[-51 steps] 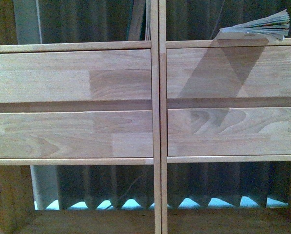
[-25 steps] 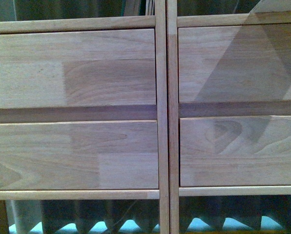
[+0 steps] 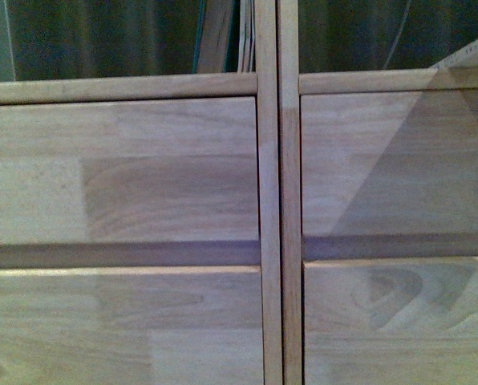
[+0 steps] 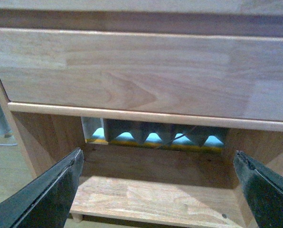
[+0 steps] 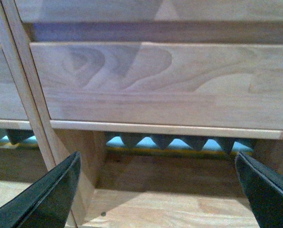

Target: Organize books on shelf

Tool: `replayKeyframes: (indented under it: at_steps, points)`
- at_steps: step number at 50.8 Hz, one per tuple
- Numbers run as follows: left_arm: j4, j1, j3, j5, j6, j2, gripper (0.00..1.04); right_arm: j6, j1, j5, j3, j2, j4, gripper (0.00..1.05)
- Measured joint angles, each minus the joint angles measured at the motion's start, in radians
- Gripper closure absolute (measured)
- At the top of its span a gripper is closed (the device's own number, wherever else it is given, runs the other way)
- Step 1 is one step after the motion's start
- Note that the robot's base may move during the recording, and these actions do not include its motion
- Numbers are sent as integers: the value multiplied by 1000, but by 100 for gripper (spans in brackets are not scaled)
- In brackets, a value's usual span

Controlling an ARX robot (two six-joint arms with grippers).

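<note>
The shelf (image 3: pixel 175 168) had two bays side by side; books (image 3: pixel 223 36) leaned beside the divider in the left bay.

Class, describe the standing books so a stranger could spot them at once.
Find the light wooden shelf, its two bays meeting at a central double post. Above the left bay's top panel, a few thin books lean beside that post. Unlike the pale book at the picture's right edge, they stand nearly upright and look brownish.
</note>
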Motion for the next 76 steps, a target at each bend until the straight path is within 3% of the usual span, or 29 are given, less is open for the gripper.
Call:
replayKeyframes:
  at_steps: [22,25,29,34,45,58,65,76]
  points:
    - [0,0,0,0,0,0,7,3,-1,-9,0,1,0,7]
    - [0,0,0,-1,0,0,7,75,-69,-221,13,50,-21,7]
    - [0,0,0,1,0,0,7,207,-140,-428,47,156,36,7]
    - [0,0,0,-1,0,0,7,345,-160,-515,110,286,153,7]
    - [0,0,0,0,0,0,7,702,-83,-416,336,653,439,7]
    - [0,0,0,0,0,0,7,1064,8,-274,577,1027,561,7]
    - [0,0,0,0,0,0,7,1123,3,-250,637,1117,579,7]
    - [0,0,0,0,0,0,7,1218,-87,-224,715,1232,598,7]
